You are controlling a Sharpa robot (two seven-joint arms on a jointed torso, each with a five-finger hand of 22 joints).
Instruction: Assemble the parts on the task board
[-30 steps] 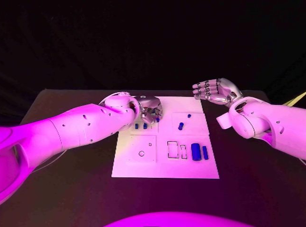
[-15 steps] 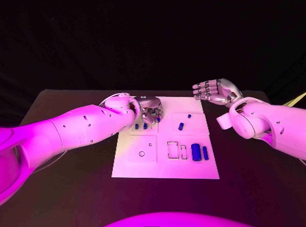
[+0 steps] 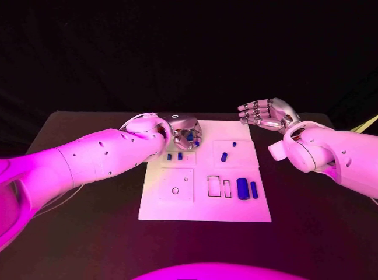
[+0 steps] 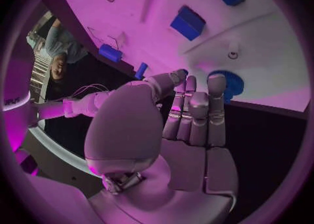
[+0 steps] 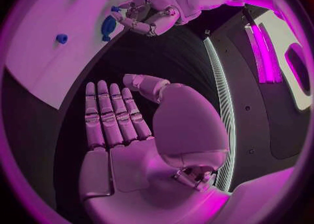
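**Left hand holds a blue part over the board's far left corner**

The white task board lies in the middle of the black desk, reaching toward its far edge. Small blue parts sit on it: 2 short ones side by side in the far left section, a slanted one with a tiny one beyond it on the far right, and 2 upright bars near the right edge, next to 2 outlined slots. A small ring mark shows in the near left section.

The left hand hovers over the board's far left corner, fingers pinching a small blue part, seen at its fingertips in the left wrist view.

The right hand hangs past the board's far right corner, fingers apart and lightly bent, holding nothing.
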